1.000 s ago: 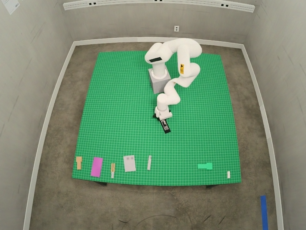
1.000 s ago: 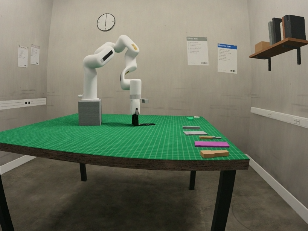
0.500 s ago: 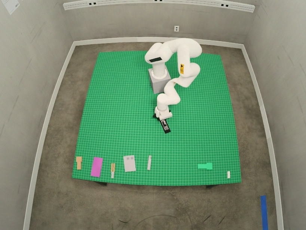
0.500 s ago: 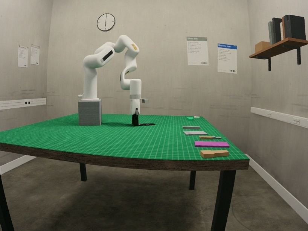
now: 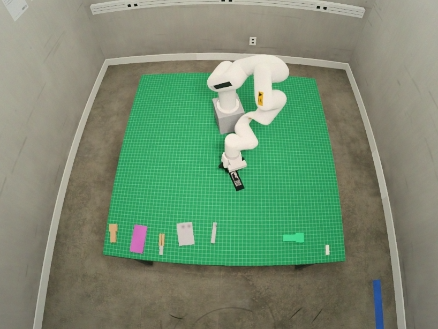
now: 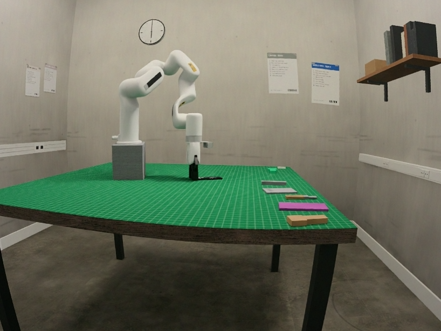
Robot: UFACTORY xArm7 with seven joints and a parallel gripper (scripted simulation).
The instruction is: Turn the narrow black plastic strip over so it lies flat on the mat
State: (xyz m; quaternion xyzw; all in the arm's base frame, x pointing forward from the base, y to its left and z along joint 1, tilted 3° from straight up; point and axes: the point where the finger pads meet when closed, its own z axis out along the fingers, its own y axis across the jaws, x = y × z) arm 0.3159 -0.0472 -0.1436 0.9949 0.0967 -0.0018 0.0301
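Green gridded mat (image 5: 170, 148) covers wooden table (image 6: 178, 233); concrete floor (image 5: 88, 293), grey walls

A narrow black plastic strip (image 5: 237, 181) is seen lying on the green gridded mat (image 5: 170, 159), near the middle of the counter (image 6: 178, 233) and well inside the mat's edges. It is set at a slant to the grid lines. A white printed label is carried on its upward face. From the side the strip (image 6: 209, 177) is shown low and flat against the mat.
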